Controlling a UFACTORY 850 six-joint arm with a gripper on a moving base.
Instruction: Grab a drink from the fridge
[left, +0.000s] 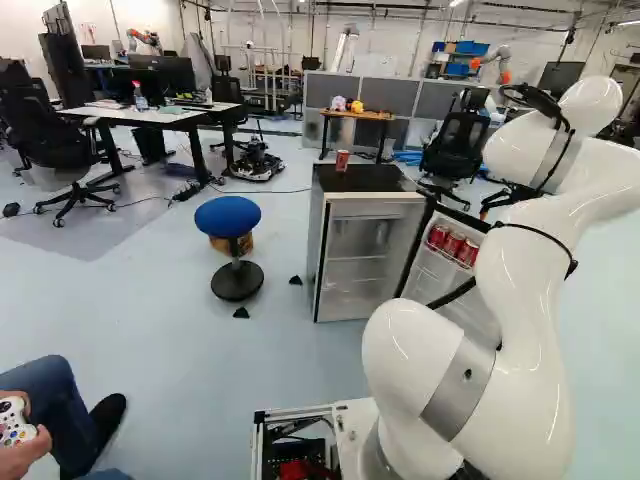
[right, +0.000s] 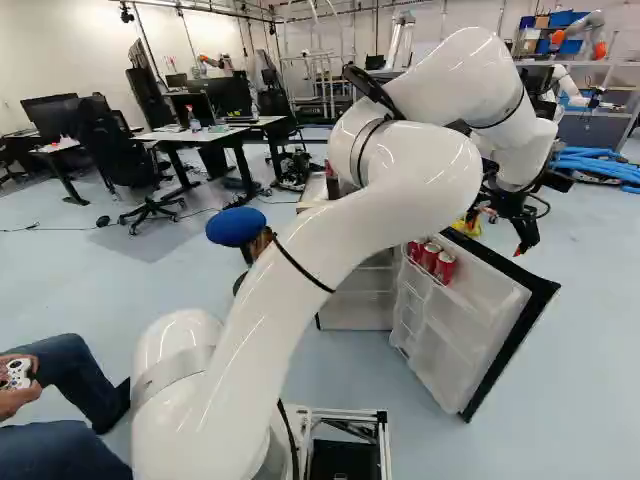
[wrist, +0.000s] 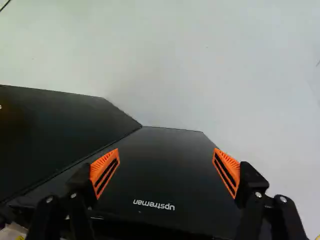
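In the right base view my gripper (right: 520, 235) is over the far side of the swung-out fridge door (right: 485, 315), near its top edge. Several red cans (right: 445, 267) stand in the door's upper rack. The fridge (left: 367, 250) has its inside facing the base in the left base view, and one more red can (left: 342, 161) is upright on its black top. Seen from the wrist, the gripper (wrist: 166, 172) is open, its orange pads wide apart with nothing between them; a black fridge panel (wrist: 170, 175) lies beyond them.
A blue stool (left: 228, 215) stands beside the fridge. Behind are desks (left: 150, 113), an office chair (left: 460, 145) and a small wooden table (left: 358, 115) with toys. Another robot (left: 492, 62) is at the back. At the near left, a seated person's hands hold a controller (left: 14, 424).
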